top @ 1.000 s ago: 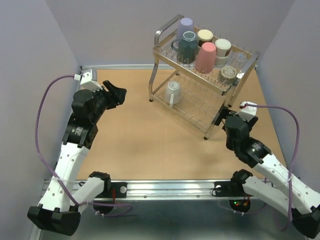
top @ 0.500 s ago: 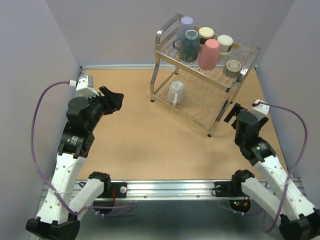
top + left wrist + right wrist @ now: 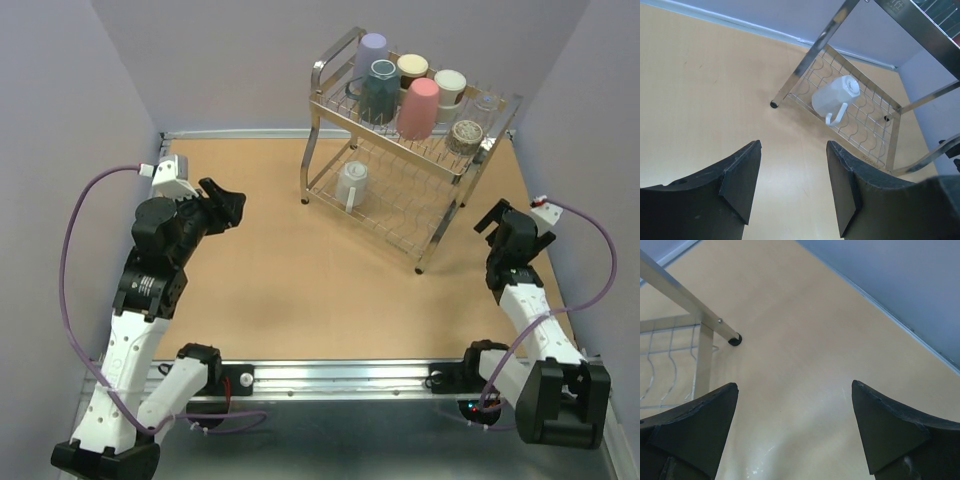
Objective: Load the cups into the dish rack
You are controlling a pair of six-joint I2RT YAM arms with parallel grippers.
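The tan wooden tabletop [image 3: 300, 290] lies bare across its middle and near left, which is the widest room for either arm to swing. The tall two-tier chrome wire dish rack [image 3: 441, 225] stands in the far right corner. A second ago it sat a touch nearer and more to the left; it has since settled and not budged.

The biggest change is on the right. The right gripper [image 3: 515, 225] was up against the rack's near right leg and has drawn back towards the right wall. It now hangs apart from the leg, fingers spread wide with nothing between them. That side is tight, with the rack leg on one hand and the wall on the other. The left gripper [image 3: 232, 207] has only shifted slightly near the left wall. It is partly spread, empty, and well apart from the rack.

Every cup I can see is in the rack:
- **Top tier:** the lavender tumbler [image 3: 372, 48], dark teal cup [image 3: 380, 88], pink cup [image 3: 418, 108], two cream-and-brown cups [image 3: 411, 70], and short metal cup [image 3: 466, 135].
- **Bottom tier:** the white handled mug [image 3: 351, 185], standing upside down on the wires.

To my eye the loading is finished and the arms are retiring.
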